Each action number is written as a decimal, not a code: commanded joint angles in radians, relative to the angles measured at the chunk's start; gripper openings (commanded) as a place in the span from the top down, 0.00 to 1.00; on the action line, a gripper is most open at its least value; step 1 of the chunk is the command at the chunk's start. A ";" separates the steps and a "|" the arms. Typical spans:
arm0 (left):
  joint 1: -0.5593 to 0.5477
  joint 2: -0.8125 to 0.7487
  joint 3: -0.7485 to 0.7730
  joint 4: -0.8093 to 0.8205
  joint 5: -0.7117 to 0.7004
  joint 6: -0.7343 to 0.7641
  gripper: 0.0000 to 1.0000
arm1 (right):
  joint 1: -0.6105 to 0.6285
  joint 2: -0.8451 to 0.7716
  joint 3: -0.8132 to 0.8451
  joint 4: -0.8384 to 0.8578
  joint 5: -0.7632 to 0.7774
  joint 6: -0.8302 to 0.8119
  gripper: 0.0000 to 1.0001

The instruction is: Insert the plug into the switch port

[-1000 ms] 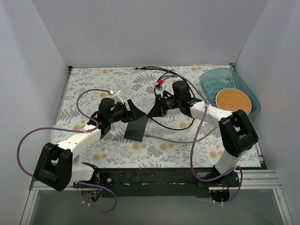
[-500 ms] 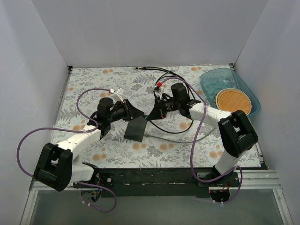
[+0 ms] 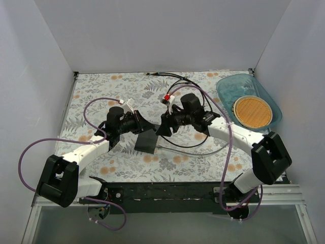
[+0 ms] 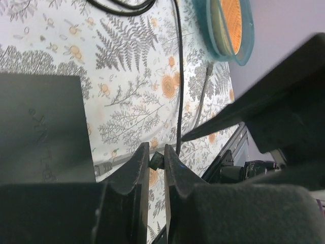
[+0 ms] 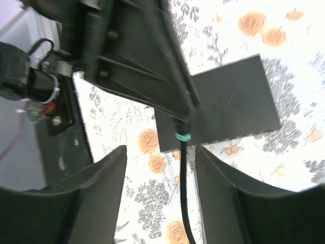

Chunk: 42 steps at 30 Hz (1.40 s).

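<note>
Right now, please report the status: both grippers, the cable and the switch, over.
Left gripper shut on the black cable end. Right gripper open astride it. Switch flat on the table, cable not plugged in. No obstacle seen.

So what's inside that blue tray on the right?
A round orange disc with a pale rim lies in the blue tray, toward its near end. Anything beneath the disc is hidden.

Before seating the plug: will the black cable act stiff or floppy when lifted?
Probably floppy: the black cable lies in loose curves across the table. It looks thin, so likely light. Its trailing slack may tug the plug sideways.
</note>
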 commanded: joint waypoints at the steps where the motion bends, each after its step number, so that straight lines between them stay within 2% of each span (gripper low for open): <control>1: 0.000 -0.021 0.049 -0.111 -0.043 -0.007 1.00 | 0.109 -0.090 0.022 -0.055 0.337 -0.137 0.34; 6: 0.000 -0.016 0.092 -0.240 -0.099 -0.023 1.00 | 0.201 -0.073 0.041 -0.081 0.516 -0.176 0.34; 13: 0.000 -0.013 0.114 -0.271 -0.094 -0.046 1.00 | 0.239 -0.001 0.079 -0.116 0.649 -0.179 0.42; 25: 0.000 -0.016 0.107 -0.274 -0.083 -0.038 1.00 | 0.242 0.031 0.062 -0.032 0.629 -0.148 0.51; 33: 0.000 -0.018 0.110 -0.274 -0.082 -0.036 1.00 | 0.242 0.053 0.067 -0.015 0.543 -0.121 0.56; 36: 0.000 -0.019 0.114 -0.274 -0.080 -0.036 1.00 | 0.242 0.064 0.067 -0.015 0.536 -0.113 0.66; 37: 0.000 -0.021 0.114 -0.274 -0.079 -0.036 1.00 | 0.242 0.067 0.065 -0.016 0.537 -0.110 0.73; 39: 0.000 -0.021 0.117 -0.274 -0.077 -0.036 1.00 | 0.242 0.070 0.067 -0.015 0.546 -0.102 0.81; 40: 0.000 -0.022 0.117 -0.274 -0.076 -0.036 1.00 | 0.242 0.070 0.065 -0.015 0.548 -0.099 0.96; 42: 0.000 -0.021 0.115 -0.275 -0.074 -0.035 1.00 | 0.242 0.068 0.065 -0.015 0.560 -0.096 0.99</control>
